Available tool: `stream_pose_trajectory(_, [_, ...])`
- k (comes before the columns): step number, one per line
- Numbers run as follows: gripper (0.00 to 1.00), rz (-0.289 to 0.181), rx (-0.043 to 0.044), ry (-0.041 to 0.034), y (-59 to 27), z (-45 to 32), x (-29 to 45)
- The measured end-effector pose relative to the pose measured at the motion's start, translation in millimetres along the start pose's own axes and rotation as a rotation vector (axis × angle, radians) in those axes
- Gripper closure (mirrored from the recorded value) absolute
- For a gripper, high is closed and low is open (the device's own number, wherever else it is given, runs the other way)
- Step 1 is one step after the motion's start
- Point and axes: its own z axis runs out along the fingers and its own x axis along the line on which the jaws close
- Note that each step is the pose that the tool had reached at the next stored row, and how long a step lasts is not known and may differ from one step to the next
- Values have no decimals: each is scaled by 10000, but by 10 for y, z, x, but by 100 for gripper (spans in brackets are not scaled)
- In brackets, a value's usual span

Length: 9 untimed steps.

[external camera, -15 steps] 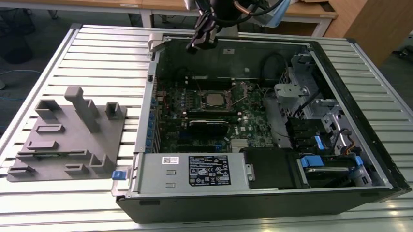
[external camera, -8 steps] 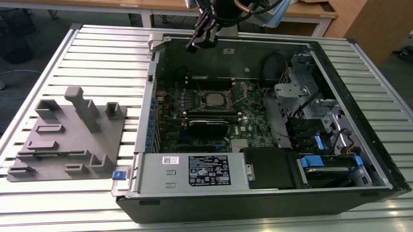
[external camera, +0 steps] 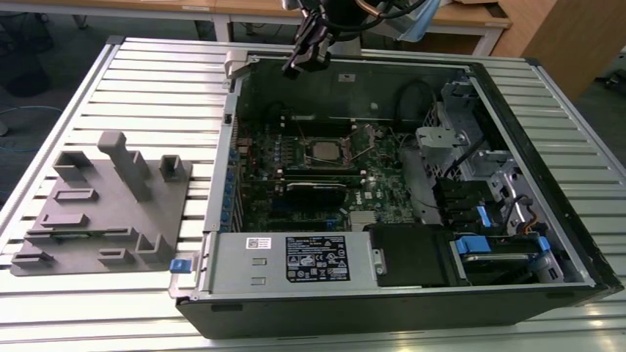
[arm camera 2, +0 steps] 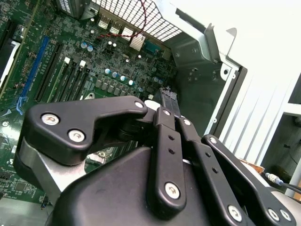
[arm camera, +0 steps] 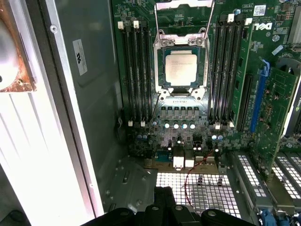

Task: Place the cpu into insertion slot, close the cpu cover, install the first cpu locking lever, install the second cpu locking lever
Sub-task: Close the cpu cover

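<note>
Exterior view: the pincer (external camera: 298, 67) hangs above the far edge of the open computer case (external camera: 391, 315), which lies on the slatted surface (external camera: 98, 88).

Second wrist view: the pincer (arm camera 2: 169, 99) is closed and holds nothing.

First wrist view: one cpu (arm camera: 181, 66) is seated in the one insertion slot (arm camera: 181, 93). Placement appears complete. The one cpu cover (arm camera: 183, 4) stands raised. Two locking levers (arm camera: 156, 21) stand unlatched.

The cpu (arm camera: 180, 66) has a dull grey metal top; the gripper (arm camera 2: 169, 98) links look smooth black plastic; the table (external camera: 146, 81) is ribbed metal.
</note>
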Motion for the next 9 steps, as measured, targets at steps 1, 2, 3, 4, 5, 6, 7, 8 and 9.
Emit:
stream_pose_trajectory(1, [89,0,0,0,-2,-3,0])
stream_pose_trajectory(2, [89,0,0,0,-4,-7,1])
stream_pose_trajectory(3, [89,0,0,0,-5,-10,1])
stream_pose_trajectory(4, [89,1,0,0,-7,-14,1])
stream_pose_trajectory(5, [89,0,0,0,-9,-17,2])
stream_pose_trajectory(6, [89,0,0,0,-10,-21,2])
stream_pose_trajectory(7, [89,0,0,0,-12,-24,3])
stream_pose_trajectory(8, [89,0,0,0,-14,-28,3])
stream_pose_trajectory(9, [89,1,0,0,-16,-31,3])
